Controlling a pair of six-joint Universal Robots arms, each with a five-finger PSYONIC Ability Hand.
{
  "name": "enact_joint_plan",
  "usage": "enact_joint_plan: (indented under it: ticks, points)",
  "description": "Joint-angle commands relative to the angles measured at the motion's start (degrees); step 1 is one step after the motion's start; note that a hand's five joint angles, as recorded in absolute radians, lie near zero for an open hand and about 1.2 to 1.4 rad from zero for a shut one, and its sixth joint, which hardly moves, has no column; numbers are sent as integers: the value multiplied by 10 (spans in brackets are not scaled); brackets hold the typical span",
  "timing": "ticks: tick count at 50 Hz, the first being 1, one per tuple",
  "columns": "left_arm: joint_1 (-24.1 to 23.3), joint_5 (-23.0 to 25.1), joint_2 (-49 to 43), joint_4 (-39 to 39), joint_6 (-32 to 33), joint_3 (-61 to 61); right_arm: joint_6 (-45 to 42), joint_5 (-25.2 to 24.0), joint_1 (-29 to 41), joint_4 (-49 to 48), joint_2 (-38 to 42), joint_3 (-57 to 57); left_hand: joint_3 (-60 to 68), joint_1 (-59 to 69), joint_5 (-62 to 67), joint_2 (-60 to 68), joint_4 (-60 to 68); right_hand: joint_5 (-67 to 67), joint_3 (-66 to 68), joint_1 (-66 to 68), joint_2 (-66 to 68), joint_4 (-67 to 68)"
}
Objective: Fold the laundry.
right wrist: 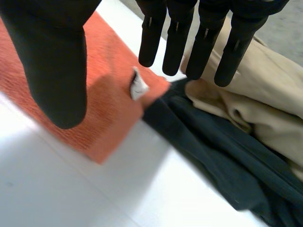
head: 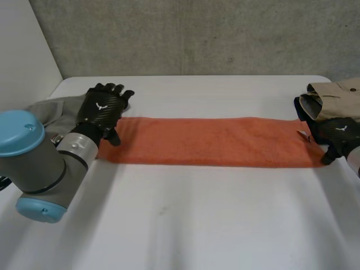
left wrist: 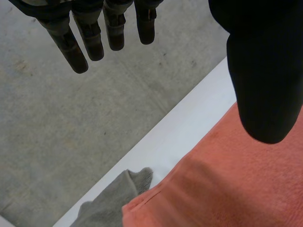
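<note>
Orange towel lies stretched in a long strip across the white counter — the left hand is at its left end, fingers straight and apart from the thumb, gripping nothing, with a grey cloth just beside. At the right end, by the small white tag, the right hand hangs just as open — a beige garment and a dark garment heaped alongside.

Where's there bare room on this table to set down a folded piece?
Widest: the white table on the near side of the orange towel. A narrower bare strip lies between the towel and the far edge. Crowded: the right end, with beige garment, dark garment and right hand; the left end, with grey cloth and left hand.
</note>
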Motion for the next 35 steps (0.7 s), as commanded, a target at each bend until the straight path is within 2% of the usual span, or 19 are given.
enact_joint_plan:
  ticks: [1,13,24,30,32,35]
  points:
    - [-26,-8,0,0,2,2,-20,-2,29,44,3,-14,-18,-5,-26,-17,-13,100,84,77,87,87]
    - [-27,-10,0,-1,0,2,-21,4,28,49,41,-39,-18,-5,-26,-17,-13,105,90,82,92,92]
    - [-27,-11,0,-1,0,2,-29,27,20,45,72,-68,-18,-5,-26,-17,-13,127,111,103,114,114]
    - [-27,-11,0,0,0,2,-34,35,18,30,86,-80,-18,-5,-26,-17,-13,288,272,265,275,275]
    - [-26,-11,0,0,0,2,-34,40,17,28,87,-87,-18,-5,-26,-17,-13,507,491,483,493,493]
    - [-26,-11,0,0,0,2,-20,60,15,18,79,-72,-18,-5,-26,-17,-13,508,492,484,494,494]
